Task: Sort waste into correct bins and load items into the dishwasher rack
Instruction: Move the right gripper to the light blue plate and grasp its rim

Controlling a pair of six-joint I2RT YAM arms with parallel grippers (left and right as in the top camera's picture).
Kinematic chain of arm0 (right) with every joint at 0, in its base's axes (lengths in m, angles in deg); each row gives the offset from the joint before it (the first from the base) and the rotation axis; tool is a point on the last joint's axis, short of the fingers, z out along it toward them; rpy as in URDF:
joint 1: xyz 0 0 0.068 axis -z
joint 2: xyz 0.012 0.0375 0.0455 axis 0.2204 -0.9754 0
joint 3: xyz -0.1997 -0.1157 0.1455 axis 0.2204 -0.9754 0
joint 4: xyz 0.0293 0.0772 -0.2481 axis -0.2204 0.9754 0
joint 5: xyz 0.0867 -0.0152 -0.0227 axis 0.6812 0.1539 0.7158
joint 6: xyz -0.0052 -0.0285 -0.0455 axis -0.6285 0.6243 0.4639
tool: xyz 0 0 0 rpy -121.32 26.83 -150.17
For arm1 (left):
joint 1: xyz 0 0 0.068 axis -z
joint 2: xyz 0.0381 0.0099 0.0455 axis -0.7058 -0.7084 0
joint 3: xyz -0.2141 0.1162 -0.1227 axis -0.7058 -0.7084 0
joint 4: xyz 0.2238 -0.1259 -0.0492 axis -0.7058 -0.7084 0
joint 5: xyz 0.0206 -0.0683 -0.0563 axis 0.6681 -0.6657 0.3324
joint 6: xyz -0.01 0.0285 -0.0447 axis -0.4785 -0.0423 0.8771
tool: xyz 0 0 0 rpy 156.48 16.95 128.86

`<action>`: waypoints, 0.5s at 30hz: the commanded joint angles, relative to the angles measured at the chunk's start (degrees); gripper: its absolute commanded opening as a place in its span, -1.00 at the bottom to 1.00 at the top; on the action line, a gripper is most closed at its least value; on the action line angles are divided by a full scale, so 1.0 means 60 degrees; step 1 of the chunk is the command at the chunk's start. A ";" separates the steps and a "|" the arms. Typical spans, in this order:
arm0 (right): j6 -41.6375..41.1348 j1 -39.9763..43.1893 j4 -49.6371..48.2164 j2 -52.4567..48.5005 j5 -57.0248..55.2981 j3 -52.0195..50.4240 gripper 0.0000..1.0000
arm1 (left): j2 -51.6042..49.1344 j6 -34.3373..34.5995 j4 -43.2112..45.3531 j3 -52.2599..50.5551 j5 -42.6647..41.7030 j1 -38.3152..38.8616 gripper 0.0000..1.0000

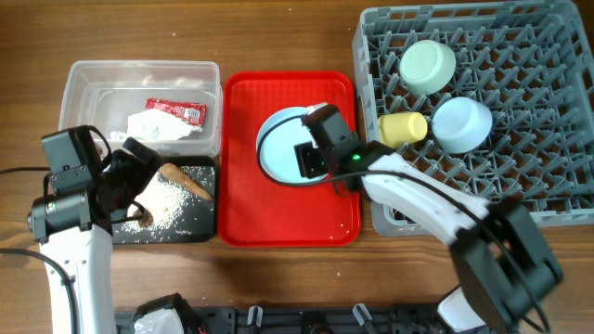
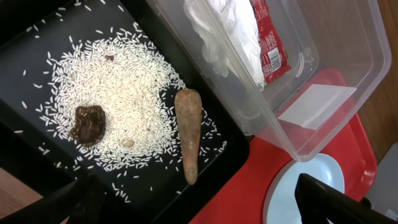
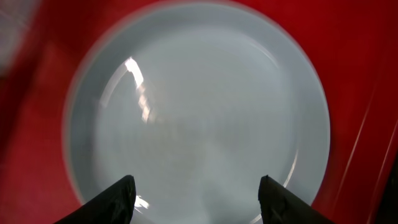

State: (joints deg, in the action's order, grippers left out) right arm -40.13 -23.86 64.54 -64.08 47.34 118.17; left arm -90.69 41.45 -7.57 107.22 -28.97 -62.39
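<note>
The light blue plate lies on the flat red tray; it fills the right wrist view. My right gripper hangs open just above the plate, its fingertips spread and empty. My left gripper is open and empty over the black tray, which holds rice grains, a dark scrap and a brown food piece. The clear tub holds the red sauce packet and crumpled white paper. The grey rack holds the green bowl, blue bowl and yellow cup.
The red tray sits between the bins on the left and the rack on the right. A cable runs along the left edge of the wooden table. A white label shows on the clear tub's wall.
</note>
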 commanded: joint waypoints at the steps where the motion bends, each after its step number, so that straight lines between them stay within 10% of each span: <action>1: 0.0109 -0.0251 -0.0550 0.1239 0.1049 0.0007 0.31 | 0.0033 0.0066 0.0000 0.0011 -0.0055 -0.0044 1.00; 15: 0.2302 -0.1559 -0.1778 -0.1395 0.1698 0.0004 0.05 | 0.0033 0.0066 0.0000 0.0011 -0.0055 -0.0044 1.00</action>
State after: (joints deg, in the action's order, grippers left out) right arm -27.65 -33.20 55.75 -68.45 52.85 118.17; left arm -90.69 41.45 -7.57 107.22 -28.97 -62.39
